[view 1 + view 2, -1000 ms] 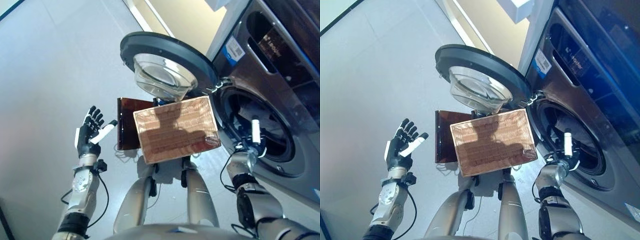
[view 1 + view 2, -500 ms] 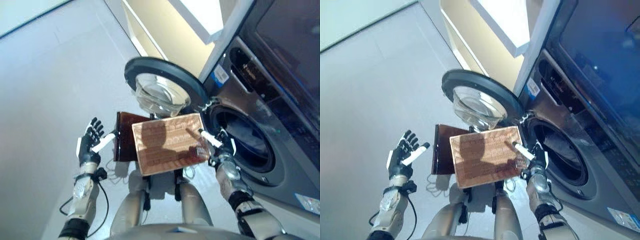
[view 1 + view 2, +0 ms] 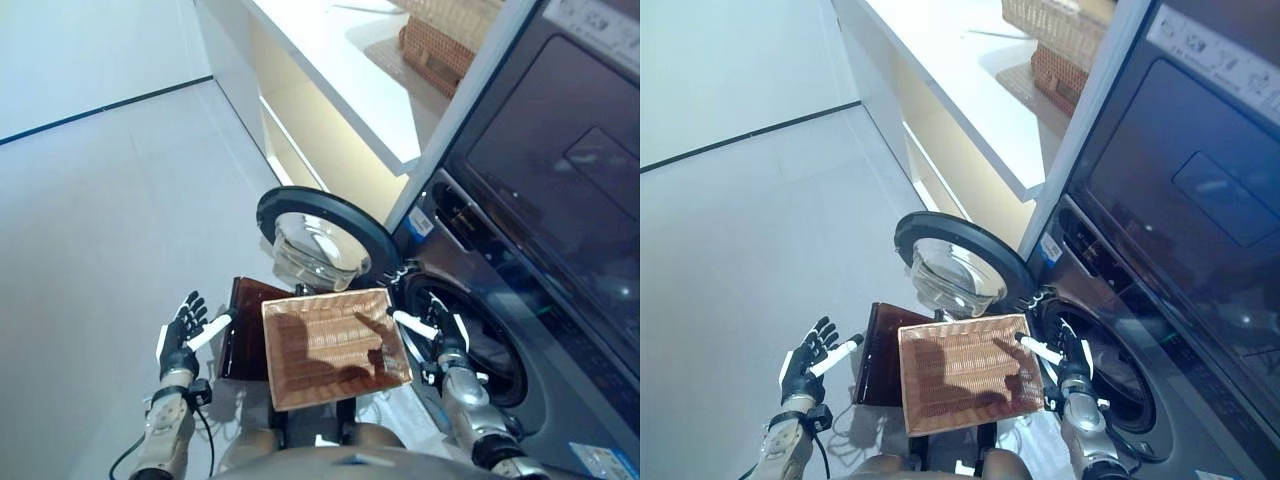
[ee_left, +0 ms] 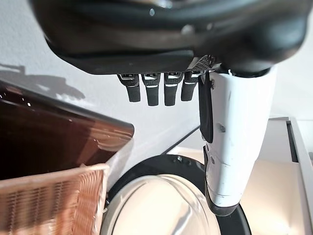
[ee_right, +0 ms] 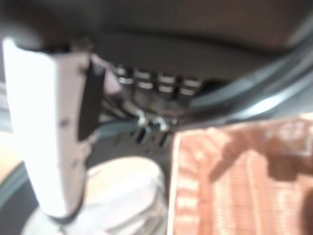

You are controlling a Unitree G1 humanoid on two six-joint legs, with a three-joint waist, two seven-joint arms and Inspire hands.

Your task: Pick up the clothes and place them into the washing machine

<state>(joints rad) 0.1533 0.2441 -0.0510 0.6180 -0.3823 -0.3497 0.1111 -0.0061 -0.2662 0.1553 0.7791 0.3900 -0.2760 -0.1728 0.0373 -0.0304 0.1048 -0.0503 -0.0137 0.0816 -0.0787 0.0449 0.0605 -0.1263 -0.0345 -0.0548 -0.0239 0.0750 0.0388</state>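
Observation:
The shallow wicker basket (image 3: 335,345) rests on the low dark brown box (image 3: 245,315) in front of the washing machine's round opening (image 3: 470,345). Its inside shows bare weave with shadows, and I see no clothes in it. My left hand (image 3: 182,325) is raised left of the box, open and empty, its fingers (image 4: 156,88) straight. My right hand (image 3: 445,345) is open and empty between the basket's right edge and the opening. Its white-covered thumb (image 5: 44,137) points toward the basket (image 5: 239,181).
The machine's round door (image 3: 320,235) stands open behind the basket, with its glass bowl facing the basket. A white counter (image 3: 350,70) with a wicker basket (image 3: 440,40) on it runs along the left of the machine. Grey floor spreads to the left.
The camera has tilted up, so the whole picture has shifted. My right hand has come away from the drum opening to the basket's right edge. My left hand stays raised and open.

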